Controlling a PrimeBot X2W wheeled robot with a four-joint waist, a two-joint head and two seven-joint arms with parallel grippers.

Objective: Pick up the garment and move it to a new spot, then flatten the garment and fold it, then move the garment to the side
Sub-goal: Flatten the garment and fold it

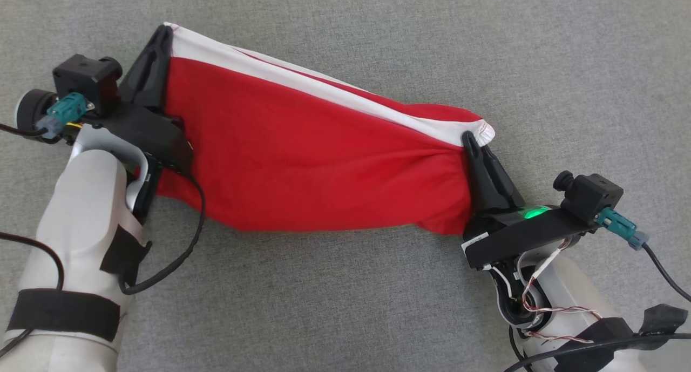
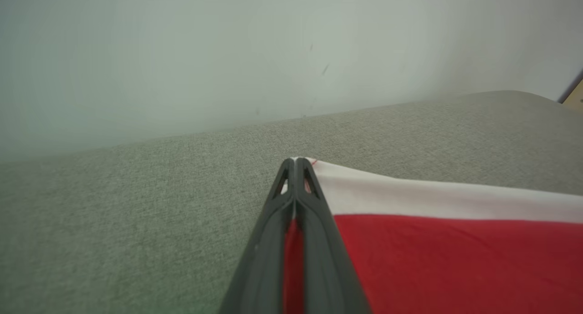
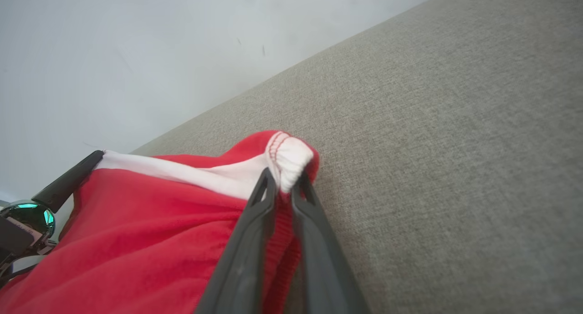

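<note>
A red garment [image 1: 302, 156] with a white band along its upper edge hangs stretched between my two grippers above the grey fabric surface. My left gripper [image 1: 162, 34] is shut on the garment's left top corner; in the left wrist view the gripper [image 2: 295, 161] pinches the white band of the garment [image 2: 455, 254]. At the right top corner my right gripper [image 1: 471, 140] is shut on a bunched white hem. The right wrist view shows that gripper [image 3: 282, 179] clamping the bunched corner of the garment [image 3: 136, 241], with the left fingers [image 3: 68, 182] at the far corner.
Grey woven fabric surface [image 1: 540, 48] lies under and around the garment. A pale wall [image 2: 227, 54] rises behind the surface's far edge. Black cables [image 1: 183, 253] trail from both wrists.
</note>
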